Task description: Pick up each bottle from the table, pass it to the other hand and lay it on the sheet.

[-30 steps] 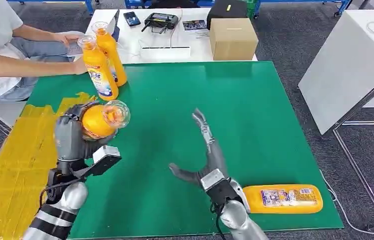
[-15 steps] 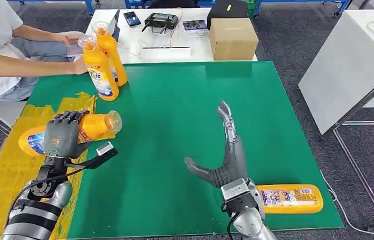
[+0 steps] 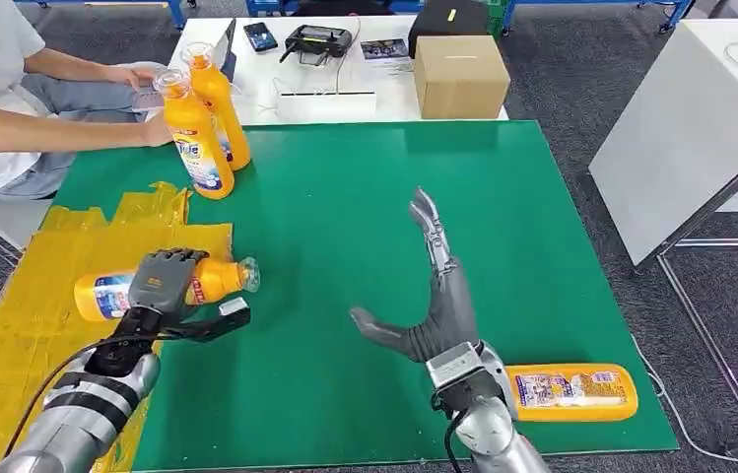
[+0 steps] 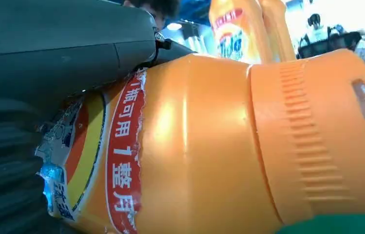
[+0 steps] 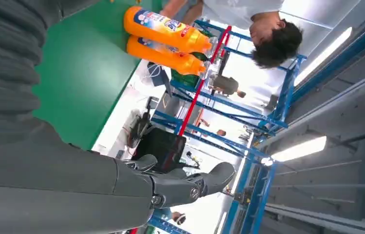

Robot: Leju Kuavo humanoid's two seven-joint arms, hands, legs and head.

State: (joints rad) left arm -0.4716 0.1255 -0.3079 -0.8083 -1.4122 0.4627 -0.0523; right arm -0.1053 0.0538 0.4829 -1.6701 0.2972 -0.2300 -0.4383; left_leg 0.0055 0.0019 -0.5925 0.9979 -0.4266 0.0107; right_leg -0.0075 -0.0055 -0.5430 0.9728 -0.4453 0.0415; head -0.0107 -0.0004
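1. Here, the left hand (image 3: 161,279) is gripping an orange bottle (image 3: 138,289) that is lying on its side, fingers draped over its middle, at the near right edge of the yellow sheet (image 3: 30,335)
2. The bottle's cap end is pointing out over the green table (image 3: 345,197), just past the sheet's edge, while its base is lying over the sheet
3. In the left wrist view, the bottle (image 4: 209,146) is pressing close against the grey cover and thumb, its ribbed cap and torn label showing
4. The right hand (image 3: 434,296) is hovering above the middle of the table, palm turned toward the left, fingers spread and straight, thumb stuck out, holding nothing
5. A second bottle (image 3: 567,391) is lying flat near the table's near right corner, just beside the right wrist
6. Two more bottles (image 3: 202,118) are standing upright, touching each other, at the table's far left corner; the right wrist view is showing them (image 5: 165,36) too
7. A person (image 3: 0,99) is sitting at the far left edge, one hand near the standing bottles
8. A cardboard box (image 3: 460,76) is sitting on the white desk beyond the table's far edge
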